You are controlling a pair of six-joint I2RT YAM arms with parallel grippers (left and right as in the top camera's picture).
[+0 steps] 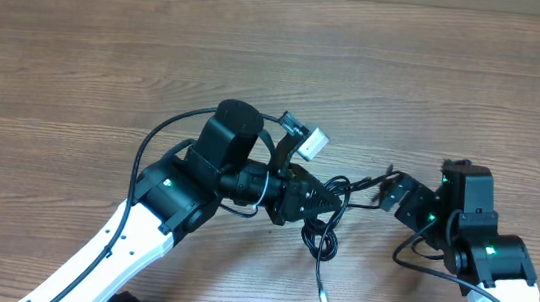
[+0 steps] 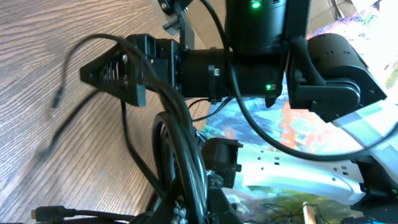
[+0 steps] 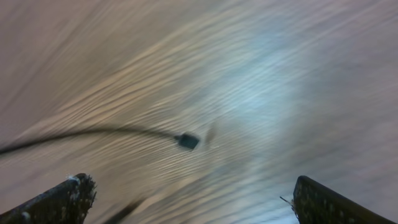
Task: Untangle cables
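The cables (image 1: pixel 327 229) are thin black cords bunched in loops just in front of my left gripper (image 1: pixel 323 203), which is shut on the bunch. One cord hangs toward the table's near edge and ends in a silver plug (image 1: pixel 325 301). In the left wrist view the cables (image 2: pixel 183 158) rise thick out of the shut gripper (image 2: pixel 202 208). My right gripper (image 1: pixel 388 188) stands open just right of the bunch and holds nothing; the left wrist view shows it as a black wedge (image 2: pixel 115 70). The blurred right wrist view has its fingers (image 3: pixel 62 200) wide apart above a loose cord with a black plug (image 3: pixel 188 141).
The wooden table (image 1: pixel 80 41) stretches all round. A thick black arm cable (image 1: pixel 167 125) arcs over my left arm, and a small white part (image 1: pixel 313 143) sticks up behind its wrist. The wood at left is bare.
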